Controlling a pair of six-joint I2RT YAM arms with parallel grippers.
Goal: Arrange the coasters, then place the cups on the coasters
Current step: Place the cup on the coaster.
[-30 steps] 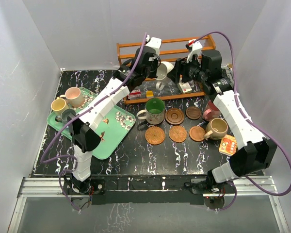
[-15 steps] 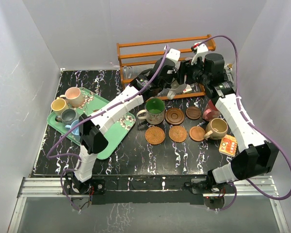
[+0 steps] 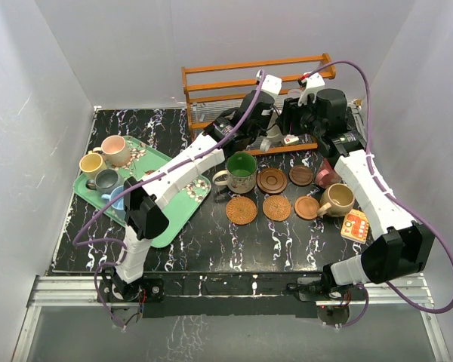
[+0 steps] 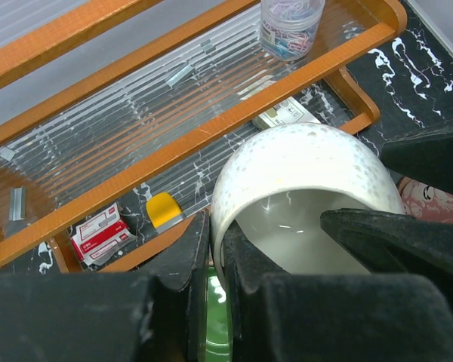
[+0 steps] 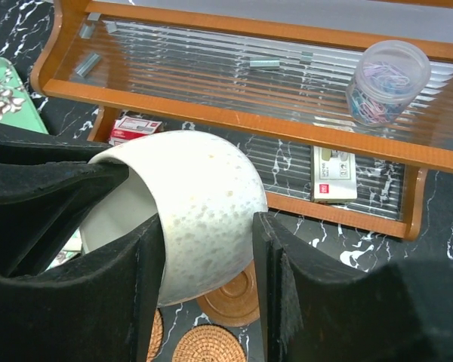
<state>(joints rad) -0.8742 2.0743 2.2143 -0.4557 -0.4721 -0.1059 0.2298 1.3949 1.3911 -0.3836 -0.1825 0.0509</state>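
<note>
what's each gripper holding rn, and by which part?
Left gripper pinches the cream mug by its rim. Right gripper straddles its body; firm grip cannot be told.

Five coasters (image 3: 272, 179) lie uncovered. Eight cups (image 3: 241, 170): four on the one green tray (image 3: 174, 219) at the tabletop's (image 3: 211, 249) left edge, three beside the coasters, one cream cup (image 5: 204, 204) aloft. One orange card (image 3: 355, 225).

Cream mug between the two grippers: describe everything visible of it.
The cream mug is glossy, speckled off-white ceramic with a rounded body; its handle shows below the grippers. It hangs tipped on its side, off the table, in front of the wooden rack. The left gripper pinches its rim, one finger inside, one outside. The right gripper has its fingers close on either side of the body; contact is unclear.
</note>
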